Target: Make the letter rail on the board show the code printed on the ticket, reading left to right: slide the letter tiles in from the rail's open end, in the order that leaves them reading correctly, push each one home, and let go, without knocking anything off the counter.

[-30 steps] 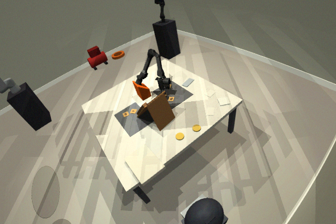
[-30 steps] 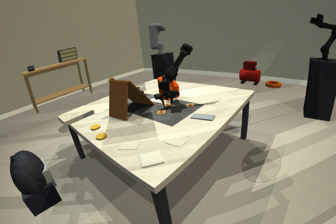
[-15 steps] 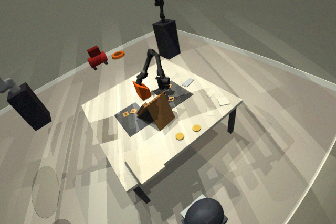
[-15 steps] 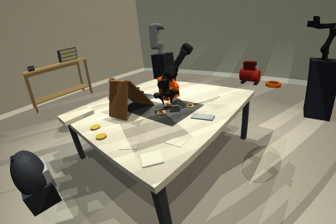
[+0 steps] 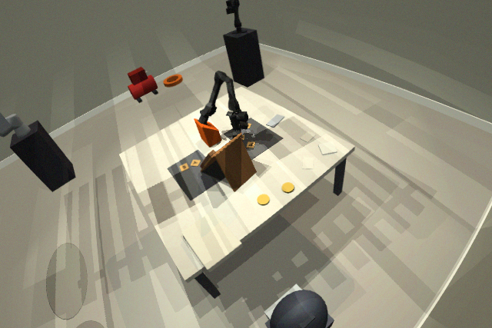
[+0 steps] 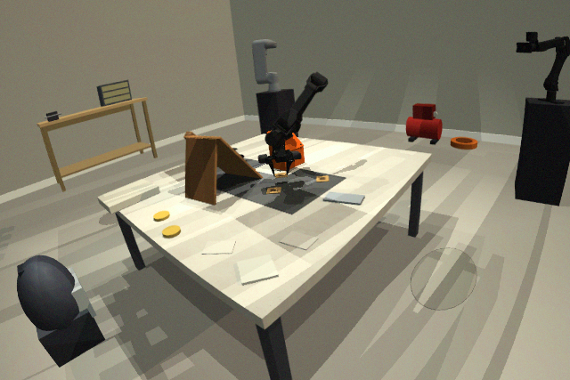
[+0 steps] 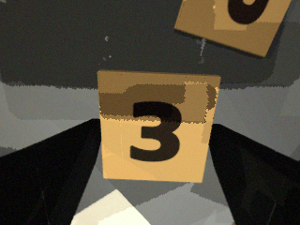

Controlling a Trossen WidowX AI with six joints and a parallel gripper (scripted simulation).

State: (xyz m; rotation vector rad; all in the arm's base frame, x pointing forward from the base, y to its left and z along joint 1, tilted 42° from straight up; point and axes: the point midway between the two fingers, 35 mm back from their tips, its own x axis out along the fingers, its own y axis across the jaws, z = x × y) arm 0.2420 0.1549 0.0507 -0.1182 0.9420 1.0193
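Note:
My gripper [image 5: 242, 134] [image 6: 280, 172] [image 7: 156, 129] is shut on the tile marked 3 [image 6: 280, 174] [image 7: 114, 161], one finger on each side edge. The tile looks slightly above the dark mat [image 5: 271, 137] [image 6: 292, 205]. Another tile [image 7: 192, 21] shows at the top right of the wrist view, its mark partly cut off. Loose tiles lie on the mat near the gripper, one toward the front [image 5: 250, 144] [image 6: 273, 190] and one to the side [image 5: 249, 126] [image 6: 321, 178]. Two more tiles [image 5: 194, 163] [image 5: 184, 167] lie on the far part. The rail and the ticket's print cannot be made out.
A tall brown wooden stand [image 5: 235, 164] [image 6: 200, 171] rises beside the gripper. An orange block [image 5: 208, 134] [image 6: 297, 155] stands near the arm's base. A grey slab [image 5: 275, 120] [image 6: 344, 198], two yellow discs [image 5: 263, 199] [image 5: 287, 187] and pale flat sheets lie on the counter.

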